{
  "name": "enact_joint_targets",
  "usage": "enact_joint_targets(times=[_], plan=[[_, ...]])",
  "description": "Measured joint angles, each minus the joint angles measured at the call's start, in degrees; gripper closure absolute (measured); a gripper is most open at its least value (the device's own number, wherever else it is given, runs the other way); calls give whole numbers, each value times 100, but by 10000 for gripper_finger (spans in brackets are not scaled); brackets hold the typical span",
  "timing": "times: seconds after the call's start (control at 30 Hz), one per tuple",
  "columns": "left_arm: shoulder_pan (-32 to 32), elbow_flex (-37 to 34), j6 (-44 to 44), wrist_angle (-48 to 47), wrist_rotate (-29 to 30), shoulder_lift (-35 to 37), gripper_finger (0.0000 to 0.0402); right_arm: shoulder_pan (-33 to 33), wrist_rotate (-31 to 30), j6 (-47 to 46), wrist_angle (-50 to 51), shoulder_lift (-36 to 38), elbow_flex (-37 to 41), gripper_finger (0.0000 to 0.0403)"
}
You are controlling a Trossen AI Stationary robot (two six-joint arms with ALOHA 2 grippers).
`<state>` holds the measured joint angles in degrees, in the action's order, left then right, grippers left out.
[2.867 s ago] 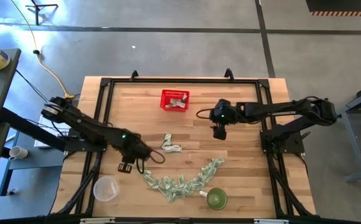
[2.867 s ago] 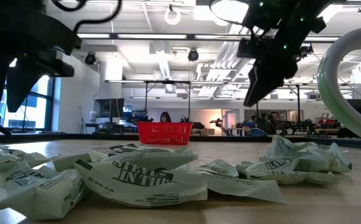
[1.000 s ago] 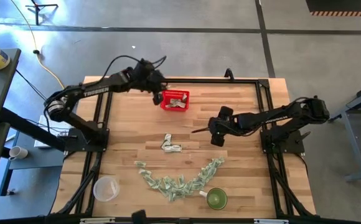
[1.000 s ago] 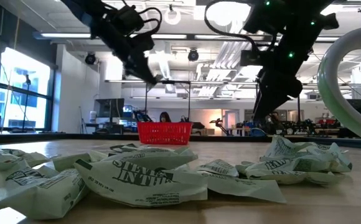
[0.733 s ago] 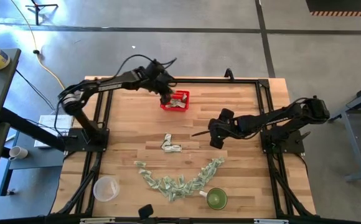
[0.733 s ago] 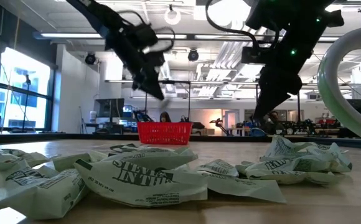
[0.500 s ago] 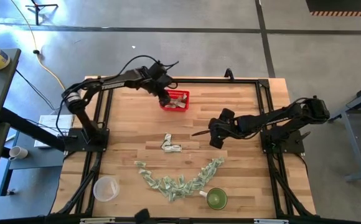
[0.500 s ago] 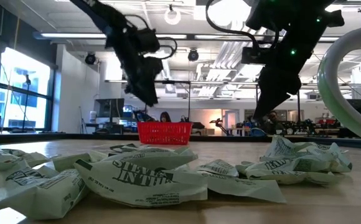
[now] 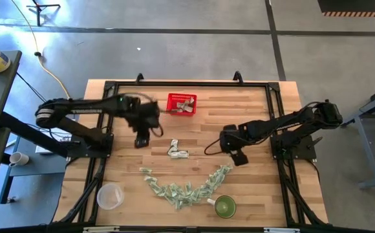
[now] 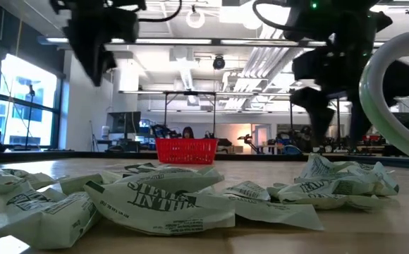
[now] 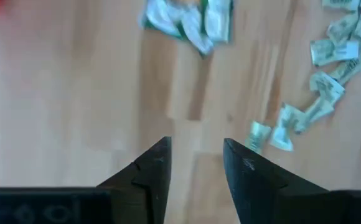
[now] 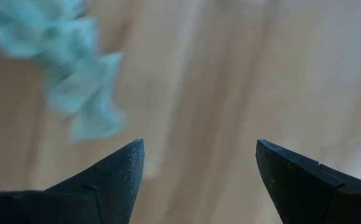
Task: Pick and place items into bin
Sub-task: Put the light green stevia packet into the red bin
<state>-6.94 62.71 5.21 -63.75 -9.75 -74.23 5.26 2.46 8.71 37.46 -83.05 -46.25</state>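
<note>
The red basket [image 9: 182, 103] stands at the table's far middle with a few pale green pieces in it; it also shows in the low view [image 10: 185, 150]. A small clump of pieces [image 9: 178, 151] lies mid-table, and an arc of several pieces [image 9: 187, 189] lies near the front edge. My left gripper [image 9: 140, 138] is open and empty over bare wood, left of the clump [image 11: 190, 18]. My right gripper [image 9: 238, 157] is wide open and empty above the wood, just beyond the arc's right end [image 12: 75, 68].
A round green cup [image 9: 225, 206] stands at the front right, by the arc's end. A clear plastic cup [image 9: 110, 195] stands at the front left. A black frame [image 9: 110, 87] runs round the table's edge. Bare wood lies between the basket and the clump.
My left gripper has left the red basket and swung toward the table's left and near side, ending left of the small clump. My right gripper has moved toward the near edge, closer to the right end of the arc of pieces.
</note>
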Motion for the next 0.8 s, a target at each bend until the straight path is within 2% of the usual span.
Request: enact_joint_targets(times=[0.1,0.17,0.37,0.6,0.7,0.8], plan=[[483,-399,825,322,21,82,235,210,503,-173,136,0,-92,105],[787,-627,1131,583,51,80,239,412,585,-216,4,2,-106,105],[1503,-1163,1756,1395,174,47,242,892,311,-255,-178,-234,-82,105],[1801,-1256,2132,1586,505,52,242,1184,-90,-767,-591,-676,-82,107],[1795,-1256,2213,1578,524,52,241,1262,-278,-943,-586,-857,-82,125],[1784,-1256,2215,1577,573,52,241,1326,-609,-1001,-349,-963,-82,160]])
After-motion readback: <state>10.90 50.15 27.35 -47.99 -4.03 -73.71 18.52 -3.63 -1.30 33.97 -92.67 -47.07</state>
